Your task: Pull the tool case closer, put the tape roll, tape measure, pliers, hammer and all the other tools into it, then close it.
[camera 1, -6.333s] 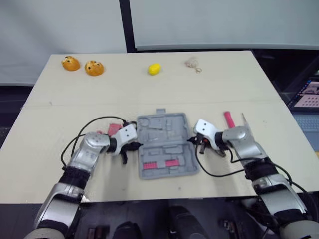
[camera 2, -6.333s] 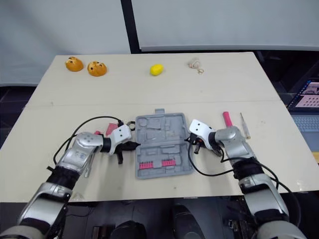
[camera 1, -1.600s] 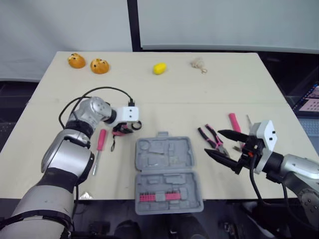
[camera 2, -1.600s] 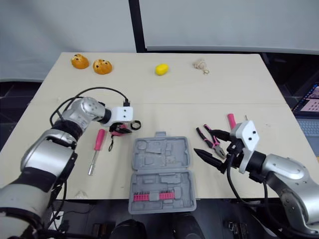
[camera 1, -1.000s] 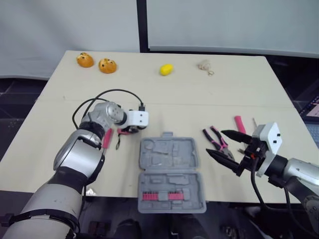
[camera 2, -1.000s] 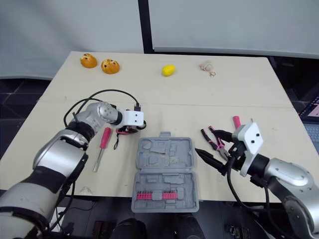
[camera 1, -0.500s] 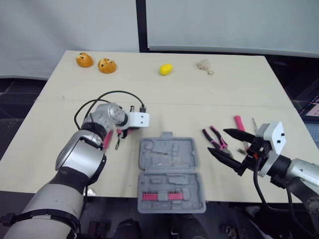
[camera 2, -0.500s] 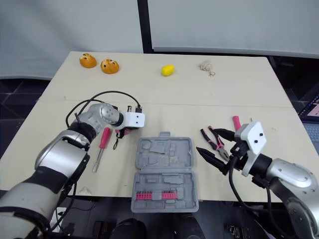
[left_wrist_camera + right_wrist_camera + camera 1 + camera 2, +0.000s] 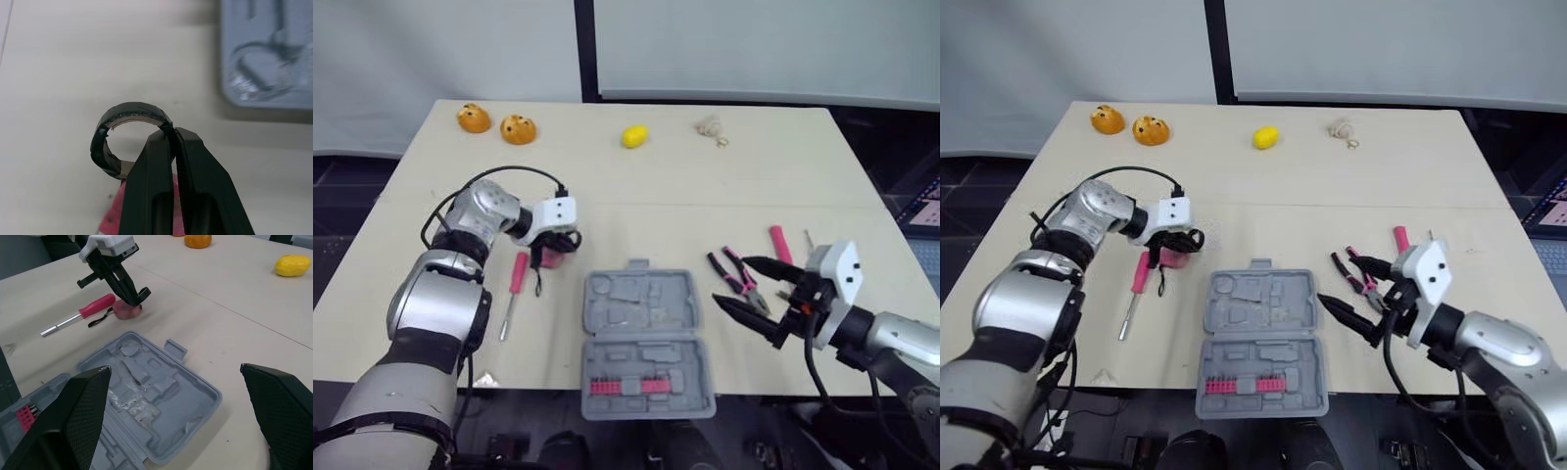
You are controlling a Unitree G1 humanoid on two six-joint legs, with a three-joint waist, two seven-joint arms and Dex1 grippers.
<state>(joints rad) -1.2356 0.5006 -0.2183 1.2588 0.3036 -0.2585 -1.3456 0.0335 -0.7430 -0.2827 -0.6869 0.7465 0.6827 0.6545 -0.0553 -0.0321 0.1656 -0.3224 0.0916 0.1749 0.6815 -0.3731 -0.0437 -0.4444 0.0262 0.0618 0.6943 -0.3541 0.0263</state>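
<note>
Beige bench (image 9: 705, 186), open grey tool case (image 9: 641, 313) at its near edge, right gripper (image 9: 731, 281) just right of it by the pliers (image 9: 719, 264) with fingers (image 9: 73, 431) spread wide, left gripper (image 9: 171, 132) farther left, fingers (image 9: 151, 186) pinched on the black tape roll (image 9: 129, 111) above a pink tape measure (image 9: 551, 258), screwdriver (image 9: 516, 279) beside.

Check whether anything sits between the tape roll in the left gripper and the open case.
Nothing visible. The left gripper is shut on the tape roll, and bare table lies between it and the tool case.
</note>
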